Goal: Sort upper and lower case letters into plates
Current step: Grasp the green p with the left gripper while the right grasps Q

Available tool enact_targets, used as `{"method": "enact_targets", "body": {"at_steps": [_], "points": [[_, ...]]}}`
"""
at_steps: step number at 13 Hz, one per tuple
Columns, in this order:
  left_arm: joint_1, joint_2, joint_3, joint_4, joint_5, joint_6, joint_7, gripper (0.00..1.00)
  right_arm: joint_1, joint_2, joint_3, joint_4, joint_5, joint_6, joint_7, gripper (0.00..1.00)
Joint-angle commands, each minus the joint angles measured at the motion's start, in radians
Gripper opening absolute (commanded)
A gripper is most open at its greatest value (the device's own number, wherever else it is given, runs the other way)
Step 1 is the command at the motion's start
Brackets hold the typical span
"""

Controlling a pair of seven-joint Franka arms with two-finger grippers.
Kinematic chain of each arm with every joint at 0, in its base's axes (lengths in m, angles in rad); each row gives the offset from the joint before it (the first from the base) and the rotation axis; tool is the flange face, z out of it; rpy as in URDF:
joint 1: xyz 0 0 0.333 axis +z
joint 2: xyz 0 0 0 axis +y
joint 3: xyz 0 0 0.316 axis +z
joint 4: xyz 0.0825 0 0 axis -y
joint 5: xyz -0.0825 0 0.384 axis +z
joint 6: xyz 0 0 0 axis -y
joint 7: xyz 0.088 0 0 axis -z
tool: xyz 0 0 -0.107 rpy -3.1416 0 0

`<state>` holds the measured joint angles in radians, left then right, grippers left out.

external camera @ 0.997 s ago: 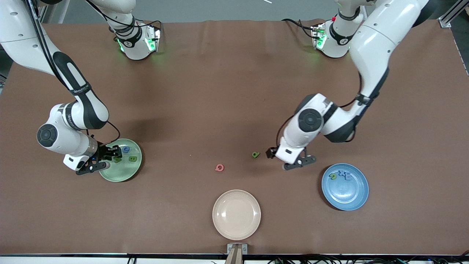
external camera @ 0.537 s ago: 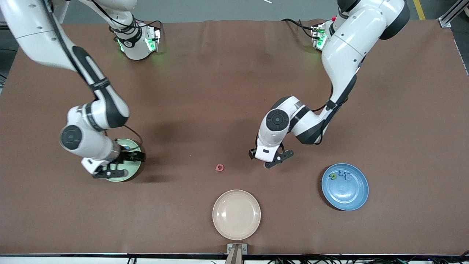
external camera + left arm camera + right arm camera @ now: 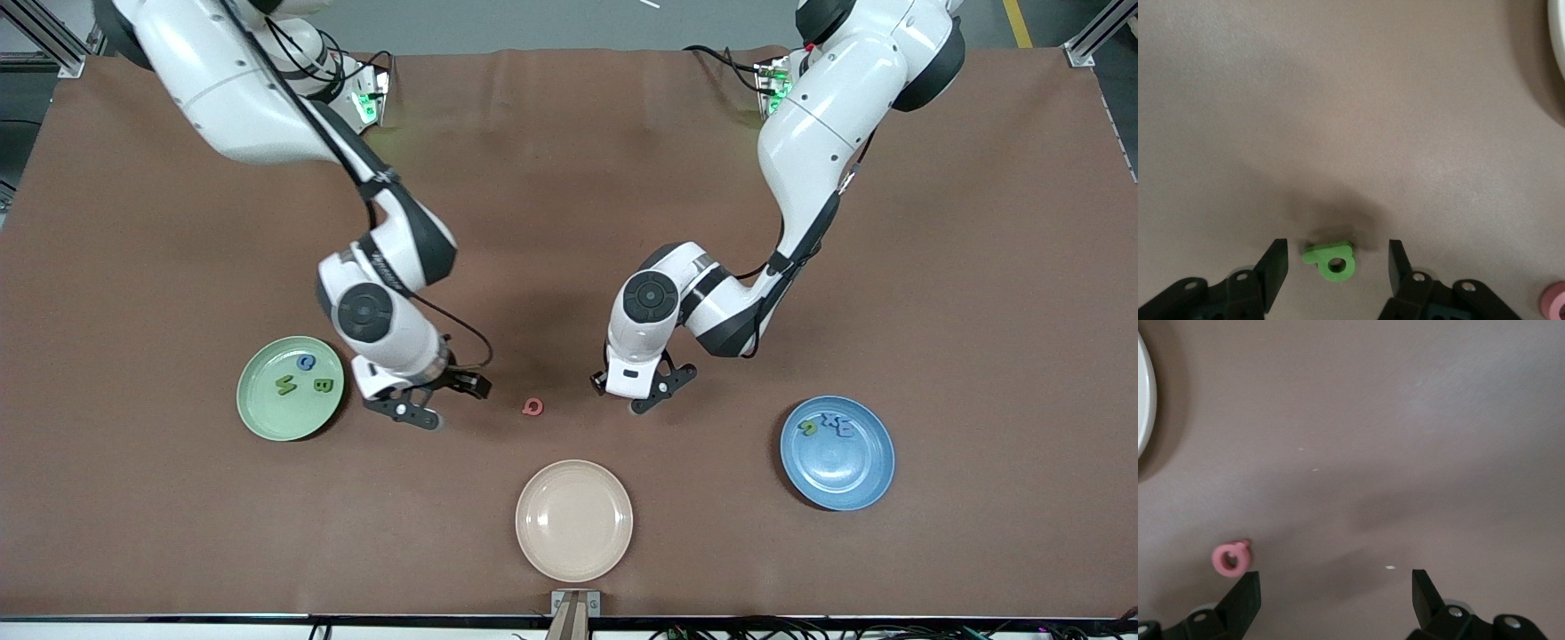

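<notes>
Brown covering spans the desk [image 3: 569,178], and the pinkish-red letter [image 3: 532,407] lying flat on it serves as the landmark. The right gripper [image 3: 431,402] hangs low just beside that letter, toward the right arm's end, its jaws spread wide and empty. The left gripper [image 3: 633,396] is down near the letter toward the left arm's end, its jaws apart on either side of a green letter [image 3: 1332,257] that lies on the desk, neither fingertip touching it. The mint green plate [image 3: 258,418], well apart from the landmark toward the right arm's end, carries three letters. The blue plate [image 3: 845,480], toward the left arm's end, carries a few more. The cream plate [image 3: 574,520] sits nearer the front camera than the landmark.
</notes>
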<state>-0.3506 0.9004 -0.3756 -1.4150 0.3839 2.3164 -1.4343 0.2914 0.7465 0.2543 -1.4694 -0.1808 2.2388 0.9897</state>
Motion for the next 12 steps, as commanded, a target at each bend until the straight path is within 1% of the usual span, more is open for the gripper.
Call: {"method": "enact_targets", "body": {"at_steps": [1,2,3,6,7,8,9,10,11,12], "points": [[-0.022,0.025,0.009,0.034,-0.003,-0.031,-0.026,0.64,0.191,0.195,-0.139,0.292,-0.011,-0.082,0.192,1.0],[-0.024,0.028,0.009,0.034,-0.005,-0.038,-0.031,0.63,0.216,0.241,-0.147,0.341,-0.012,-0.08,0.232,1.0],[-0.025,0.028,0.009,0.034,-0.005,-0.046,-0.032,0.62,0.225,0.266,-0.147,0.371,-0.015,-0.077,0.265,1.0],[-0.025,0.032,0.009,0.034,-0.005,-0.058,-0.032,0.57,0.25,0.287,-0.168,0.389,-0.016,-0.071,0.32,1.0],[-0.025,0.032,0.009,0.034,-0.005,-0.058,-0.031,0.5,0.259,0.295,-0.176,0.391,-0.016,-0.068,0.34,1.0],[-0.024,0.032,0.009,0.034,-0.005,-0.058,-0.031,0.35,0.265,0.3,-0.184,0.391,-0.017,-0.062,0.343,0.99],[-0.024,0.032,0.009,0.034,-0.003,-0.058,-0.029,0.21,0.27,0.303,-0.187,0.391,-0.017,-0.051,0.343,0.94],[-0.024,0.031,0.009,0.034,-0.002,-0.058,-0.026,0.09,0.273,0.307,-0.187,0.391,-0.016,-0.039,0.345,0.88],[-0.019,0.023,0.009,0.034,0.0,-0.058,-0.023,0.04,0.279,0.312,-0.187,0.39,-0.016,-0.03,0.348,0.86],[-0.008,0.012,0.009,0.034,0.003,-0.061,-0.021,0.02,0.285,0.318,-0.187,0.389,-0.016,-0.019,0.357,0.85]]}}
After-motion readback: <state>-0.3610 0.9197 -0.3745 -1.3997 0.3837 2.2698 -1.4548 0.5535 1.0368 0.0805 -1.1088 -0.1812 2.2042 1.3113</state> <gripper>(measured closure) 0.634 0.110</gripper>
